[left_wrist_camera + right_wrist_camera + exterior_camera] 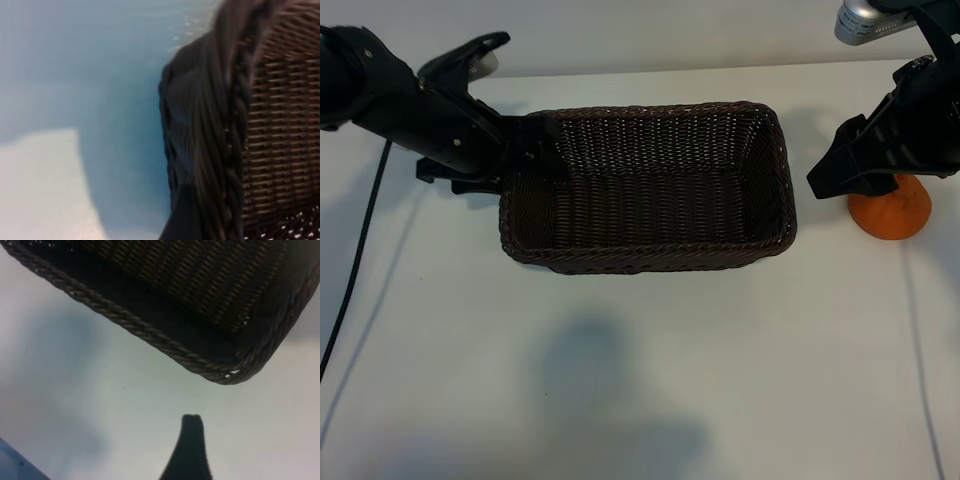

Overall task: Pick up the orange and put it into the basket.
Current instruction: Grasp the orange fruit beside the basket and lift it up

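The orange (890, 212) is seen resting on the table (720, 370) just beside the right end of the basket (650, 255), outside it and partly hidden under the right gripper (835, 175); it is judged to be light, firm and smooth-skinned, so that it may roll or slip, and it is best taken across its widest part with moderate squeeze. The right gripper is held above the fruit with its jaws set wide and nothing between them. The left gripper (525, 140) is positioned at the basket's left end, its opening not discernible.
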